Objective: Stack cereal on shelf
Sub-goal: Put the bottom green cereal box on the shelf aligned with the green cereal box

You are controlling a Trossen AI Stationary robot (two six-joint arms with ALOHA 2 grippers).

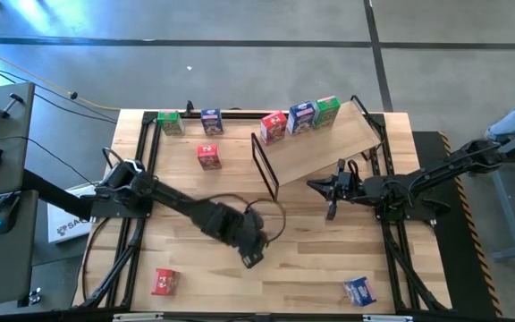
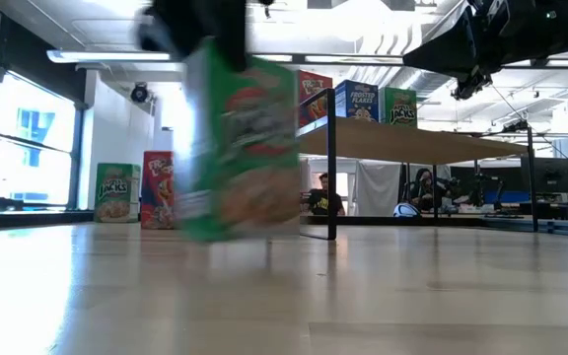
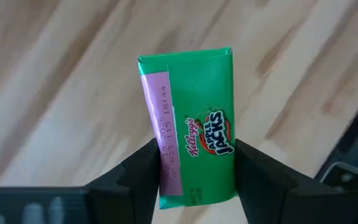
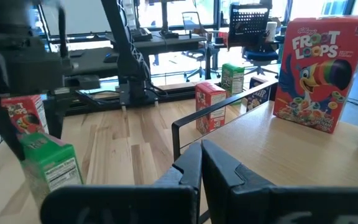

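My left gripper (image 1: 250,255) stands near the middle of the table's near half, pointing steeply down, shut on a green cereal box (image 3: 191,118). That box shows blurred in the low view (image 2: 240,148). The shelf (image 1: 329,148), a tilted plywood board with a black frame end (image 1: 265,165), bears a red (image 1: 274,126), a blue (image 1: 301,116) and a green box (image 1: 327,110) along its far edge. My right gripper (image 1: 329,199) is shut and holds nothing, level at the shelf's near edge. My left gripper pinches the green box between its two fingers (image 3: 145,177), one on each broad face just below the top (image 3: 229,180), toward one end of it. The fingers come from above. The box hangs roughly upright; I cannot tell whether its bottom touches the table.
Loose boxes stand on the table: green (image 1: 170,122) and blue (image 1: 211,121) at the far edge, red (image 1: 208,156) nearer, red (image 1: 165,282) at the near left, blue (image 1: 358,290) at the near right. A cable loops beside my left arm (image 1: 271,215).
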